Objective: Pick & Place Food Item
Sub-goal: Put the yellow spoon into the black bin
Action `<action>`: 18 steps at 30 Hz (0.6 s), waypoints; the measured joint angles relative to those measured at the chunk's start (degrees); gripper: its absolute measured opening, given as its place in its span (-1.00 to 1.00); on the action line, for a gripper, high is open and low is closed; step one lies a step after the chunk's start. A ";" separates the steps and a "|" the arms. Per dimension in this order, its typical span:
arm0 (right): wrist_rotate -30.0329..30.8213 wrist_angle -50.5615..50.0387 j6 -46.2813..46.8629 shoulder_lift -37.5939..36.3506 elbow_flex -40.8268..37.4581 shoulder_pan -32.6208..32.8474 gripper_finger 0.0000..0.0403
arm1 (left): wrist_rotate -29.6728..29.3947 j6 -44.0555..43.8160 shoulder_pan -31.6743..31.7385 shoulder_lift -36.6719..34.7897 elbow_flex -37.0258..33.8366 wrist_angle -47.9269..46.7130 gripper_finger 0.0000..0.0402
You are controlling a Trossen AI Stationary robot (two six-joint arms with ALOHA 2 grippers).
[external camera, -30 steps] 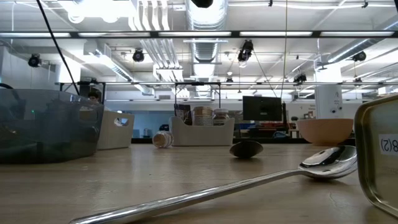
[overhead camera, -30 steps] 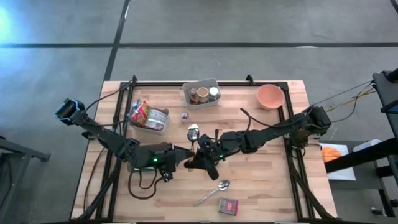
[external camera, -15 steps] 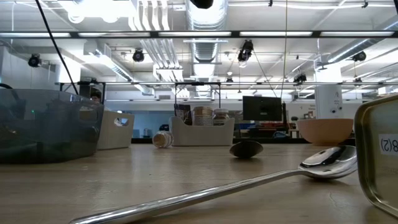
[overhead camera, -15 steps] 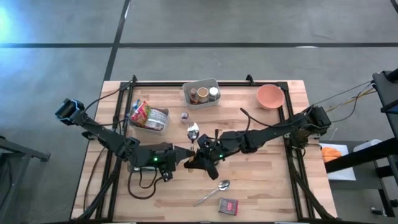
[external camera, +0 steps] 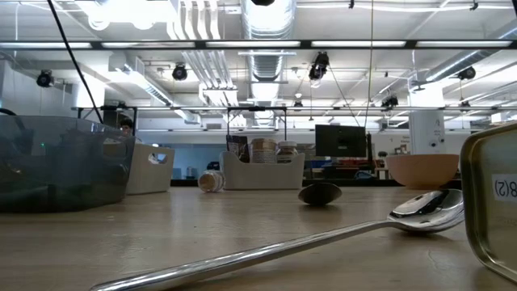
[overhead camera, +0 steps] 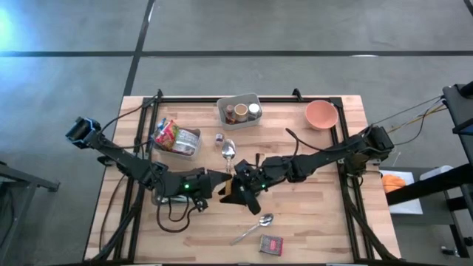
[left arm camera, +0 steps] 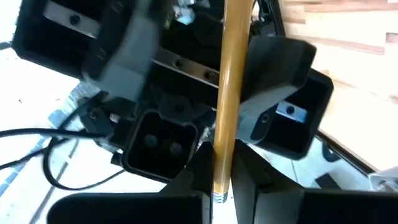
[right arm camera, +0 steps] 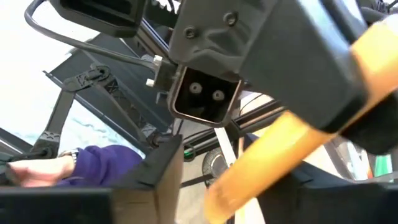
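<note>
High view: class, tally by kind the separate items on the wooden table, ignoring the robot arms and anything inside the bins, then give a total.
Spoons: 2
Pink bowl: 1
Bins, one grey, one clear: 2
Small jar on its own: 1
Flat tin: 1
Total: 7

Bare wood right of centre, spoon [overhead camera: 252, 227] and tin [overhead camera: 271, 244] crowd front edge — arms meet mid-table

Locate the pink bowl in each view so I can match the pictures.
High view: bowl near the table's top-right corner.
Low view: bowl at right, far across the table.
Left wrist view: not in it.
Right wrist view: not in it.
Shared landmark: jar bin, left of the bowl in both.
</note>
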 joint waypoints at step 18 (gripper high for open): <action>3.41 -1.89 -3.89 -1.59 0.02 -1.53 0.45 | -19.41 -36.27 -0.22 -1.34 0.06 -6.15 -0.90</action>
